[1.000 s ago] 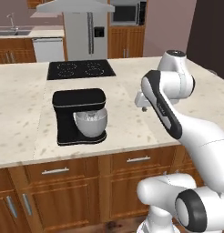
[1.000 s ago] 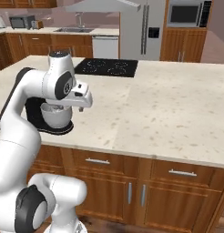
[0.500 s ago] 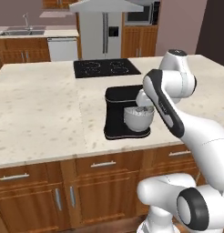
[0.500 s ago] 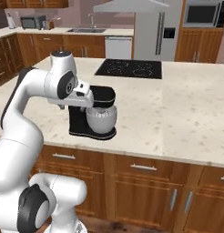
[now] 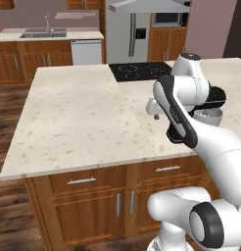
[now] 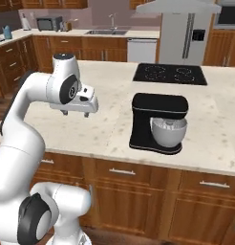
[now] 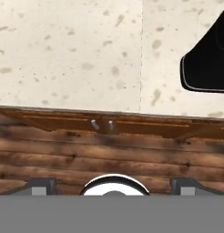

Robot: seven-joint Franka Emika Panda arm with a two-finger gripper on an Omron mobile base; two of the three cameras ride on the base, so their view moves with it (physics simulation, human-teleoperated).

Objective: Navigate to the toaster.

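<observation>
Hand (image 6: 79,106): empty, opening unclear | 1 stand mixer (image 6: 158,123) | 1 cooktop (image 6: 170,73) | 1 island counter (image 5: 78,117)

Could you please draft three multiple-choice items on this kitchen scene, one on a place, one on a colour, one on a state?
1. Where does the stand mixer stand?
A. on the island counter
B. in the sink
C. on the floor

2. What colour is the mixer's body?
A. red
B. black
C. white

3. What is the gripper holding?
A. a bowl
B. a spoon
C. nothing

Answers: 1 A, it sits on the speckled island counter near the cooktop. 2 B, its housing is black above a silver bowl. 3 C, it hangs bare over the counter.
</observation>
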